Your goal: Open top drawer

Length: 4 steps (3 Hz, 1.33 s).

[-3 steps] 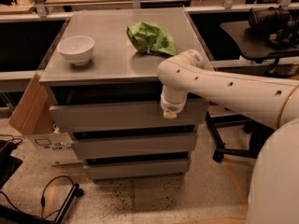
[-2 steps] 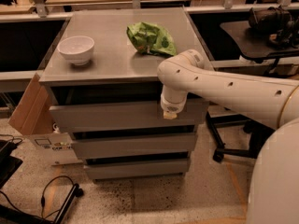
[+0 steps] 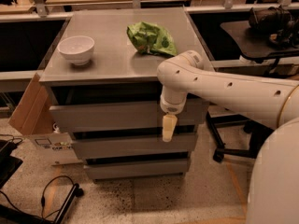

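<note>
While gripper (image 3: 169, 127) hangs at lower edge of top drawer (image 3: 107, 116), grip state unreadable, it may slip off the handleless front.

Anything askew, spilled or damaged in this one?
Nothing spilled or damaged. A crumpled green bag lies on the cabinet near an upright bowl, and cardboard leans against its left side. The gripper hangs before the top drawer, towards its right end.
</note>
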### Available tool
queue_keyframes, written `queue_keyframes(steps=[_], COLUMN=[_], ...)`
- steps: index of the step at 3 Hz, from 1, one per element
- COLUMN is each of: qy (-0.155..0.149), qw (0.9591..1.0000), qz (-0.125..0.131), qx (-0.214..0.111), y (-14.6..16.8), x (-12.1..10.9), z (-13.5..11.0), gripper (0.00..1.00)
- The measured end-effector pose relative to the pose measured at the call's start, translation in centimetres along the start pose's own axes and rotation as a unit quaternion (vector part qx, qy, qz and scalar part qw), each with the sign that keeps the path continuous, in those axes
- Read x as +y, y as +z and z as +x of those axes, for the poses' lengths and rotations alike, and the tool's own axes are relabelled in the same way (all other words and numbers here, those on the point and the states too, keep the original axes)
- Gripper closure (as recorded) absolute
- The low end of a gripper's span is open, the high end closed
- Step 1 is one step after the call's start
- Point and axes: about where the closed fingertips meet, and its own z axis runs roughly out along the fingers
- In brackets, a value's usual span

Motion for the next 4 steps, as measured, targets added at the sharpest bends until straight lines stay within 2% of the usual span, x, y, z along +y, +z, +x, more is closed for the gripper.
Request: queue_keyframes(steps=[1, 2, 4], qy=[0.0, 0.017, 0.018], qw=[1.0, 0.9995, 0.9994], qz=[0.0, -0.027, -0.031], qx=[0.0, -0.001, 0.001], y=[0.0, -0.68, -0.59], x=[0.0, 0.16, 0.37], z=[0.0, 0.51, 0.53], gripper=[0.0, 0.0, 0.0])
